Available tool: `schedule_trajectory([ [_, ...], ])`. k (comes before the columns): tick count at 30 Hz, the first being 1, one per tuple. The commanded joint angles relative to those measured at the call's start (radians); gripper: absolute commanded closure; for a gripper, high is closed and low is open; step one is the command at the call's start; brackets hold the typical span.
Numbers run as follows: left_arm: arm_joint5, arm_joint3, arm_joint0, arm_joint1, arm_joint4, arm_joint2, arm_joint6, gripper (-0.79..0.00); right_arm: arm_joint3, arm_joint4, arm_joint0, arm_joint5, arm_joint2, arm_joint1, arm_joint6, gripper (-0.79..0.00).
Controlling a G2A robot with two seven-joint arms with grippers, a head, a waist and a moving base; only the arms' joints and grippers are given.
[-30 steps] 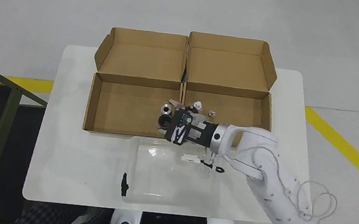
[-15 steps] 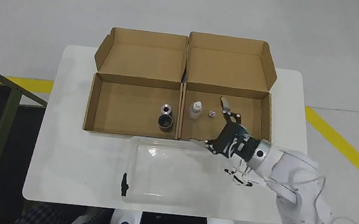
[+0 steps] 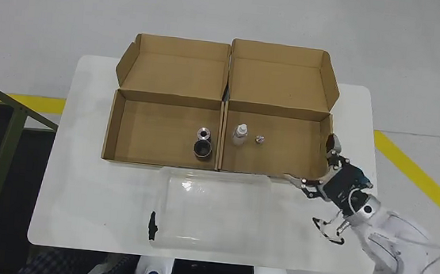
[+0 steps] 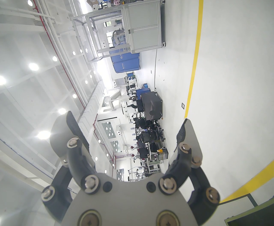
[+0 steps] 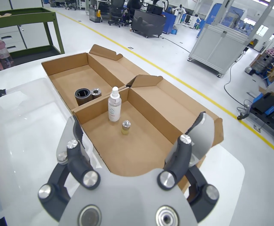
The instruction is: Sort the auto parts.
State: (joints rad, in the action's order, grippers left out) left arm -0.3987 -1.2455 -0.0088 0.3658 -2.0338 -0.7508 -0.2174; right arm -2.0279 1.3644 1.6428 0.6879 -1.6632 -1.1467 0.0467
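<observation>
Auto parts split between two open cardboard boxes, side by side on the white table [image 3: 82, 163]. In the left box [image 3: 137, 129]: a dark hollow cylinder [image 3: 202, 148] and a smaller metal cylinder [image 3: 203, 133], both upright, just beside each other, close to the wall shared with the neighbouring box. In the right box [image 3: 299, 141]: a small white spray bottle [image 3: 240, 133], upright near that same shared wall, and a small brass-coloured part [image 3: 259, 139] with a metal cap, upright just beside the bottle, not touching it.

Right gripper [image 3: 310, 157] over the near right corner of the right box, jaws spread wide, gripping nothing. All four parts well clear of its fingers [image 5: 68, 132], away toward the robot's left and farther from the robot. From the right wrist, bottle and brass part line up in the gap between the two fingers but stand farther off on the box floor, touching neither.

Clear plastic bin [image 3: 213, 212] on the table just in front of both boxes. Small black piece [image 3: 152, 226] at the bin's near left corner; inside or beside it, cannot tell.

Left gripper [image 4: 127, 118] raised away from the table, pointing into the hall, jaws wide apart, holding nothing.
</observation>
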Motion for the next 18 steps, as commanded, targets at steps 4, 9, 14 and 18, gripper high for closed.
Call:
schedule_trajectory([
  [4, 0.0, 0.0, 0.0, 0.0, 0.0, 0.0, 0.0, -0.785, 0.018, 0.001, 0.065, -0.008, -0.073, 0.005, 0.067, -0.785],
  [9, 0.0, 0.0, 0.0, 0.0, 0.0, 0.0, 0.0, -0.785, 0.034, 0.007, 0.121, -0.013, -0.135, 0.009, 0.12, -0.785],
  [14, 0.0, 0.0, 0.0, 0.0, 0.0, 0.0, 0.0, -0.785, 0.056, 0.011, 0.147, -0.002, -0.175, 0.013, 0.146, -0.785],
  [18, 0.0, 0.0, 0.0, 0.0, 0.0, 0.0, 0.0, -0.785, 0.054, 0.01, 0.168, -0.008, -0.189, 0.014, 0.161, -0.785],
])
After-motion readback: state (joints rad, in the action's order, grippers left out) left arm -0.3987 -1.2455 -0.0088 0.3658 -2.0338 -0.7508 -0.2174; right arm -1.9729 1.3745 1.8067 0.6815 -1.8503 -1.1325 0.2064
